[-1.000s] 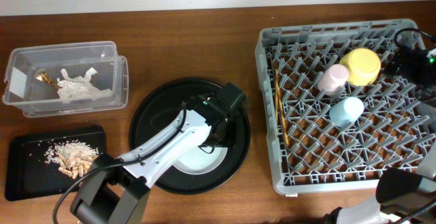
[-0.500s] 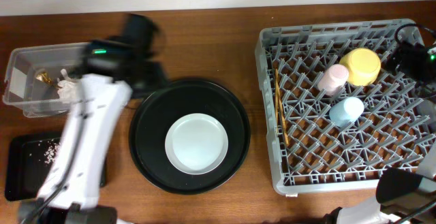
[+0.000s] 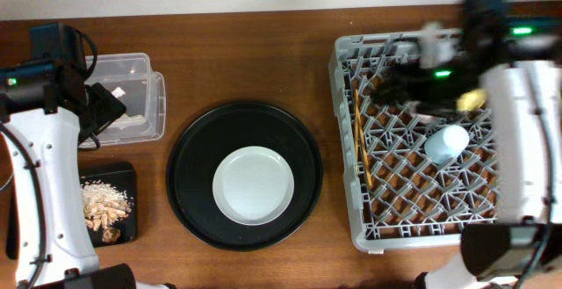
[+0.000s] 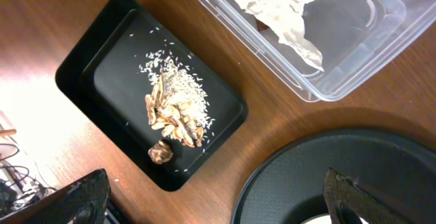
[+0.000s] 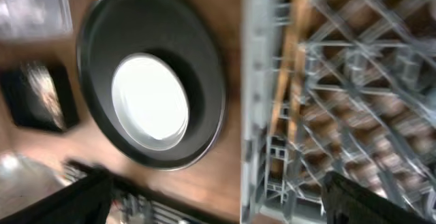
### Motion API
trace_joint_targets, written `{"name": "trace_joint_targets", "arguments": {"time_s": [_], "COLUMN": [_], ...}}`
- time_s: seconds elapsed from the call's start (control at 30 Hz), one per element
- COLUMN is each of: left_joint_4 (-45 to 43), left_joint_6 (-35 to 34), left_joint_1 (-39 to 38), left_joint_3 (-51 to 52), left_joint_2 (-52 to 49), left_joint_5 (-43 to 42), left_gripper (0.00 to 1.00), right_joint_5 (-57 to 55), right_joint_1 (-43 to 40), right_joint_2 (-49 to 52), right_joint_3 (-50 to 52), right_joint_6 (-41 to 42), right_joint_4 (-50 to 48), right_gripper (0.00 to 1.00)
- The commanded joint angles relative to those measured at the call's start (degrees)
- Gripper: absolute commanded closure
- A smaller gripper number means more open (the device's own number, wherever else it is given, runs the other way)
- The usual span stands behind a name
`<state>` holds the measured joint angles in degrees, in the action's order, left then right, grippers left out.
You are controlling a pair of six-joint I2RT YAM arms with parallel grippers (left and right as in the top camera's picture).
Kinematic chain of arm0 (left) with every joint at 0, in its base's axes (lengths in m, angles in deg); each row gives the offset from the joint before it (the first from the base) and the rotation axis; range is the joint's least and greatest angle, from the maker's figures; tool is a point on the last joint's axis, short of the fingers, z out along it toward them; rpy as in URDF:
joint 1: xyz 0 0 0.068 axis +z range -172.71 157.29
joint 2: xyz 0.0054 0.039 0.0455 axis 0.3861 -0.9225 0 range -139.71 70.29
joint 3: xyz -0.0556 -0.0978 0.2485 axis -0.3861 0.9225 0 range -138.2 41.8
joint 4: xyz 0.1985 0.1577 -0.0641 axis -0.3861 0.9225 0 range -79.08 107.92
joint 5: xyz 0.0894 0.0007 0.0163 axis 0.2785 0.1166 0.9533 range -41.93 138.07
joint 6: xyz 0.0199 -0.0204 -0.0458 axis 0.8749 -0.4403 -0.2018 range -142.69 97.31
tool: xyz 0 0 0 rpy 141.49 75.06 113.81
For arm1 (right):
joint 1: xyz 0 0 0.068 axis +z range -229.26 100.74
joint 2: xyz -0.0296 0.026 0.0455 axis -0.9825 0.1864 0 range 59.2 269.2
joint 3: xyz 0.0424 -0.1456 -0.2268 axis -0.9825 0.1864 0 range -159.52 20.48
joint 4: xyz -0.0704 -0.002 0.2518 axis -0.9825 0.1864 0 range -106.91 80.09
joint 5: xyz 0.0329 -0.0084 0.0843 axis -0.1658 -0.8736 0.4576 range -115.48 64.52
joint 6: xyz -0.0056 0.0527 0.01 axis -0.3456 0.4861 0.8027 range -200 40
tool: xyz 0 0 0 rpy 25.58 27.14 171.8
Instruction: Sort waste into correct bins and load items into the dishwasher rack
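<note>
**Overhead:** left arm (image 3: 39,166) runs up the left edge, wrist over the left end of the clear tub (image 3: 145,69). Can't tell the pincer state from here. Black tray (image 3: 126,173) lower left, food scraps (image 3: 104,203) in it. Plate (image 3: 253,184) sits centred on the round tray (image 3: 189,148), mid-frame. Rack (image 3: 395,219) on the right. Chopsticks (image 3: 360,140) lie along its left side, blue cup (image 3: 446,142) mid-rack. Right arm (image 3: 518,131) is blurred over the rack's upper part, and the bowl (image 3: 474,101) is only a yellow sliver beside it.

**Left wrist:** adds detail overhead lacks. A crumpled napkin (image 4: 286,9) lies in the tub, upper right. The scraps are a beige pile with crumbs, with a small brown lump (image 4: 160,152) at the pile's lower end. Left gripper (image 4: 214,183) is spread wide, fingers (image 4: 75,200) in the bottom corners, nothing between them.

**Right wrist:** blurred. Plate and round tray on the left, rack and chopsticks on the right. Right gripper (image 5: 214,183) is spread and empty. The blue cup shows only in the overhead view.
</note>
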<state>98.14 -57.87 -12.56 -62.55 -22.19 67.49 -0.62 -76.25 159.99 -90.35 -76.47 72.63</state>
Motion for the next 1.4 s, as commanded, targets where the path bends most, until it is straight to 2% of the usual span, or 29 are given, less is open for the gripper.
{"name": "trace_joint_targets", "arguments": {"time_s": [0.0, 0.13, 0.23, 0.27, 0.33, 0.37, 0.43, 0.57, 0.9, 0.93, 1.0, 1.07, 1.13, 1.17, 1.27, 1.37], "left_joint_4": [0.07, 0.04, 0.07, 0.07, 0.07, 0.07, 0.07, 0.04, 0.04, 0.04, 0.07, 0.07, 0.07, 0.07, 0.07, 0.04], "left_joint_6": [0.04, 0.04, 0.04, 0.04, 0.02, 0.04, 0.02, 0.04, 0.02, 0.02, 0.02, 0.02, 0.04, 0.02, 0.04, 0.02], "left_joint_1": [0.2, 0.2, 0.2, 0.2, 0.2, 0.2, 0.2, 0.2, 0.2, 0.2, 0.2, 0.2, 0.2, 0.2, 0.2, 0.2], "left_joint_3": [-0.42, -0.42, -0.42, -0.42, -0.42, -0.42, -0.42, -0.42, -0.42, -0.42, -0.42, -0.42, -0.42, -0.42, -0.42, -0.42], "left_joint_2": [0.26, 0.26, 0.26, 0.26, 0.26, 0.26, 0.26, 0.26, 0.26, 0.26, 0.26, 0.26, 0.26, 0.26, 0.26, 0.26], "left_joint_5": [0.76, 0.76, 0.76, 0.76, 0.76, 0.76, 0.76, 0.76, 0.76, 0.76, 0.76, 0.76, 0.76, 0.76, 0.76, 0.76], "left_gripper": [0.0, 0.0, 0.0, 0.0, 0.0, 0.0, 0.0, 0.0, 0.0, 0.0, 0.0, 0.0, 0.0, 0.0, 0.0, 0.0], "right_joint_5": [-4.13, -4.22, -4.66, -5.79, -9.97, -13.27, -14.4, -14.62, -14.64, -14.88, -15.63, -15.91, -15.89, -15.91, -16.96, -23.47], "right_joint_1": [9.11, 17.2, 23.32, 25.86, 29.29, 31.39, 33.9, 36.13, 35.98, 35.98, 35.98, 35.98, 35.85, 35.67, 34.03, 29.31], "right_joint_2": [0.87, 0.94, 0.94, 0.96, 0.96, 0.96, 0.96, 1.75, 11.32, 11.72, 11.78, 11.76, 11.72, 11.54, 10.73, 9.11], "right_joint_3": [2.89, 6.12, 12.81, 16.59, 22.62, 27.26, 33.46, 41.11, 41.62, 41.62, 41.62, 41.33, 40.26, 39.36, 34.12, 22.62], "right_joint_6": [-1.6, 1.84, 1.86, 1.92, 5.99, 10.51, 12.33, 18.58, 21.03, 21.05, 22.1, 23.23, 24.04, 24.06, 24.0, 23.98], "right_joint_4": [-5.29, -12.11, -18.62, -22.36, -28.85, -34.32, -42.49, -52.57, -51.89, -51.89, -51.91, -51.84, -51.36, -50.71, -45.9, -34.07], "right_gripper": [0.01, 0.0, 0.12, 0.2, 0.2, 0.2, 0.2, 0.31, 0.33, 0.37, 0.52, 0.74, 0.91, 0.96, 0.96, 0.96]}}
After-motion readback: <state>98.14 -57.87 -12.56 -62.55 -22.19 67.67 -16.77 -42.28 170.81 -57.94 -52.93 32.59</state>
